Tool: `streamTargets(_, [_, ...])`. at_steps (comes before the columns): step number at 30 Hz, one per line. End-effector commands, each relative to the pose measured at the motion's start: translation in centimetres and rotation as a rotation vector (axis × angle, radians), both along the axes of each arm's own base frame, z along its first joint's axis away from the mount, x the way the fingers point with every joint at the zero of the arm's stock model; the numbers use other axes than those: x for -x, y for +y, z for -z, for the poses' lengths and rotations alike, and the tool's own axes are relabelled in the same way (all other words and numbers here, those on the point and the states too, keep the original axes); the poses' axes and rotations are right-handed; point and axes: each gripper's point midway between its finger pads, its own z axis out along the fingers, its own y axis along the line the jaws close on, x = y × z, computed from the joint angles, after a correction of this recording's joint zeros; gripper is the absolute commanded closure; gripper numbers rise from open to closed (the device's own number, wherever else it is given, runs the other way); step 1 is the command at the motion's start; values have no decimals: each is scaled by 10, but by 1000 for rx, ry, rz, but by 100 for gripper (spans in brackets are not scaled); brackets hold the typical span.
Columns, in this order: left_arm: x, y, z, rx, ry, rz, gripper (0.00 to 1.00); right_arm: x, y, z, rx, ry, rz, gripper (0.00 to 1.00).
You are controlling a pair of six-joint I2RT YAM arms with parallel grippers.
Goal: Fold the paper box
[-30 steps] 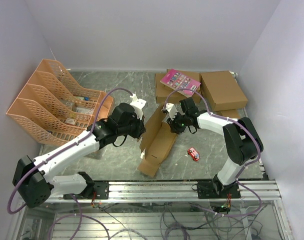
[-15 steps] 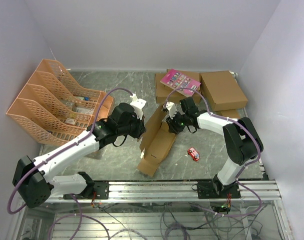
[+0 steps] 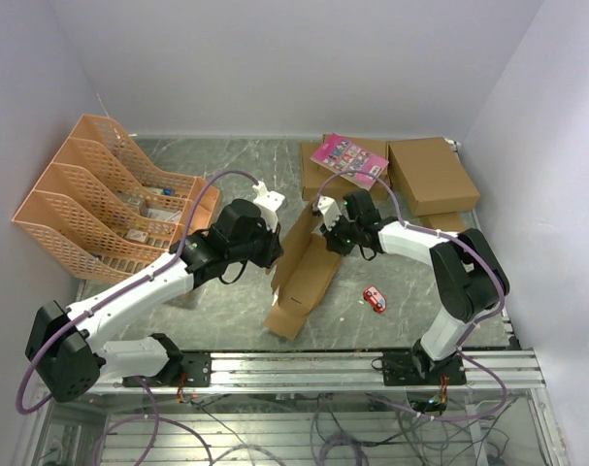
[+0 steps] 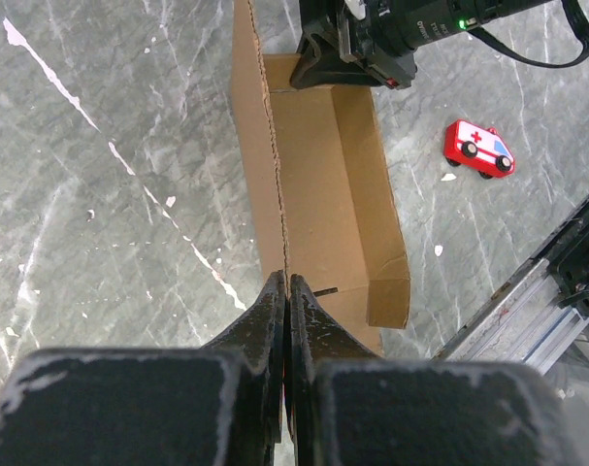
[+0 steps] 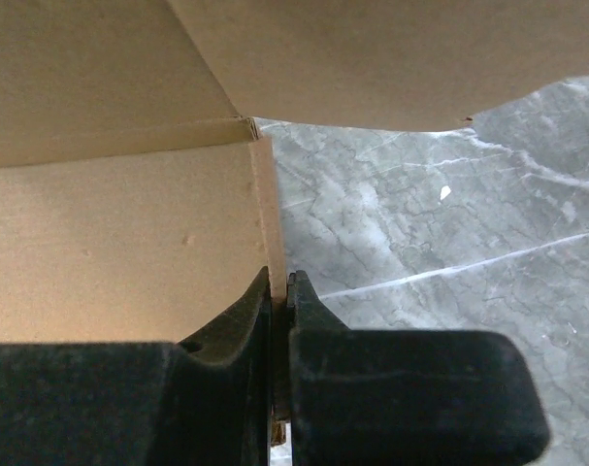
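The paper box [image 3: 304,264] is a brown cardboard piece, half folded into a long open tray, lying at a slant in the middle of the table. My left gripper [image 3: 273,254] is shut on the top edge of its upright long wall [image 4: 275,184], seen edge-on in the left wrist view, where the jaws [image 4: 287,283] pinch the cardboard. My right gripper [image 3: 325,233] is shut on the edge of the tray's far side wall [image 5: 271,243]; a wider flap [image 5: 352,58] hangs overhead in the right wrist view.
An orange file rack [image 3: 100,199] stands at the left. Two larger brown boxes [image 3: 430,175] sit at the back right, one under a pink booklet [image 3: 348,158]. A red toy ambulance [image 3: 374,299] lies right of the paper box. A metal rail [image 3: 372,367] runs along the near edge.
My right gripper has closed on the box's side wall edge and shifted slightly left and back. The box's near end has moved a little left. The left arm holds still.
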Motion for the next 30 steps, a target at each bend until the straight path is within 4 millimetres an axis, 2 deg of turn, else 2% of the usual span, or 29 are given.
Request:
streamTargets(1, [-3,-3,-14,28,-34,14,93,-12,-31,16,171,-83,76,100])
streamTargets(4, [-3,-2,-14,33,-33,13,93,-11,-29,12,184,-111,45,100])
streamTargets(5, [-3,-2,-15,35,-34,13,93,-4,-19,12,191,-120,1,100])
streamTargets(9, [-4,-2,-15,39,-34,11,93,5,-8,14,249,-163,-76,100])
streamTargets(14, [-3,1,-15,36,-34,8,93,15,0,15,214,-112,-123,100])
streamTargets(15, [-3,1,-14,36,-33,7,93,17,1,15,180,-79,-124,94])
streamTargets(18, [-2,3,-15,37,-34,5,93,13,0,6,102,-29,-95,85])
streamTargets(20, [-2,4,-14,40,-34,1,93,13,2,0,63,-13,-92,83])
streamTargets(22, [-2,4,-14,40,-32,3,93,8,-6,-6,26,-1,-63,80])
streamTargets(30, [-3,0,-15,41,-26,18,93,8,-1,-23,-60,-2,-58,70])
